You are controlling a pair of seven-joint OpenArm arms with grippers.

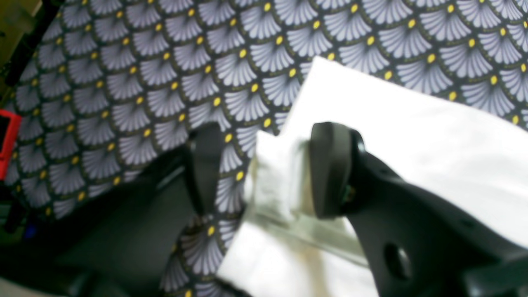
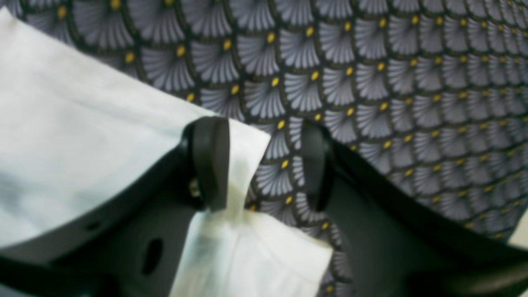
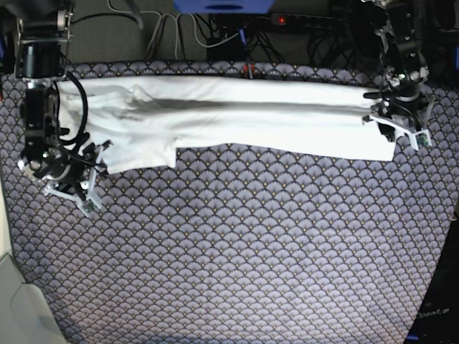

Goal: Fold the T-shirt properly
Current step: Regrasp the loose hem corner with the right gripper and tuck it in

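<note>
White T-shirt stretched as a folded band across the upper part of the base view.

The T-shirt (image 3: 237, 118) is laid on the patterned table (image 3: 237, 244). The left end effector (image 1: 264, 169) is spread open around a hem corner at the frame's right; the right end effector (image 2: 264, 163) is open at the corner on the left.

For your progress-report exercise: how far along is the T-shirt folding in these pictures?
Done: the T-shirt lies folded lengthwise into a long white band across the patterned tablecloth. In hand: the left claw and right claw each stand open astride a corner at opposite ends of the band, neither closed on it. Left: gripping both ends and folding the band crosswise into a compact rectangle.
</note>
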